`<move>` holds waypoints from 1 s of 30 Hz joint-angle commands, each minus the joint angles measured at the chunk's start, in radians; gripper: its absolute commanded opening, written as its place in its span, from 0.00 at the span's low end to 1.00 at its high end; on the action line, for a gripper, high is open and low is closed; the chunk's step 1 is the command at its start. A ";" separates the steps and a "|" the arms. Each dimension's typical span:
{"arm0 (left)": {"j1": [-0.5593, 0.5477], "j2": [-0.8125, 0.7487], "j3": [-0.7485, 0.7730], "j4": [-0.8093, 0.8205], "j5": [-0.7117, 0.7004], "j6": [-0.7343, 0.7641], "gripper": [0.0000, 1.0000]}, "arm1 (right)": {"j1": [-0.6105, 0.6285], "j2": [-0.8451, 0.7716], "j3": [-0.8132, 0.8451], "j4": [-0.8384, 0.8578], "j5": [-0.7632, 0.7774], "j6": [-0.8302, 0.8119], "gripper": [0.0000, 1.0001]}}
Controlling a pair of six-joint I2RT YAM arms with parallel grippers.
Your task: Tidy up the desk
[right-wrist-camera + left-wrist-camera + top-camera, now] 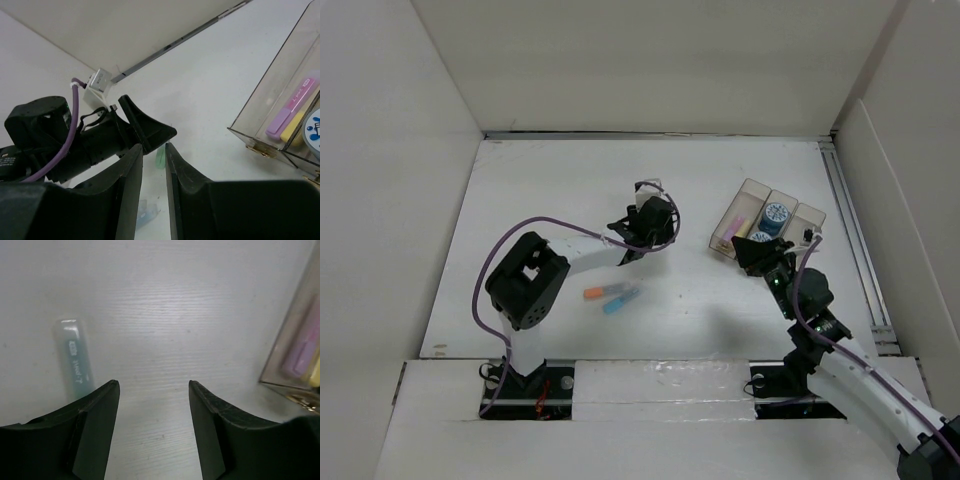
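Observation:
The desk [550, 200] is a white tabletop between white walls. A pale green highlighter [74, 360] lies on it just left of my left gripper's left finger; it also shows in the right wrist view [160, 157]. My left gripper [632, 243] [154, 385] is open and empty, low over the bare desk. An orange highlighter [594, 293] and a blue highlighter [620, 299] lie side by side near the desk's middle. My right gripper [755, 250] [154, 147] hovers at the near left corner of the tray, its jaws a narrow gap apart with nothing between them.
A translucent three-compartment tray [752, 184] stands at the right, holding pink and yellow highlighters [735, 224] and blue tape rolls [775, 214]. A metal rail [852, 230] runs along the right edge. The tray wall [287, 350] is close to my left gripper's right side.

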 commanded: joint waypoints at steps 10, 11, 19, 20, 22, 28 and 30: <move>0.008 -0.107 -0.137 -0.023 -0.215 -0.151 0.51 | 0.010 0.027 0.054 0.054 -0.018 -0.010 0.32; 0.017 -0.109 -0.151 -0.008 -0.215 -0.151 0.51 | 0.010 0.033 0.056 0.054 -0.021 -0.011 0.32; 0.040 0.005 -0.108 -0.008 -0.137 -0.111 0.48 | 0.010 0.043 0.061 0.054 -0.028 -0.016 0.32; 0.040 0.012 -0.097 -0.011 -0.133 -0.110 0.46 | 0.010 0.039 0.061 0.054 -0.031 -0.014 0.33; 0.040 0.032 -0.091 -0.011 -0.127 -0.105 0.44 | 0.010 0.038 0.061 0.054 -0.028 -0.017 0.33; 0.040 0.069 -0.070 -0.048 -0.138 -0.102 0.24 | 0.010 0.041 0.062 0.054 -0.032 -0.016 0.33; 0.040 0.068 -0.074 -0.057 -0.141 -0.101 0.02 | 0.010 0.043 0.061 0.055 -0.034 -0.013 0.33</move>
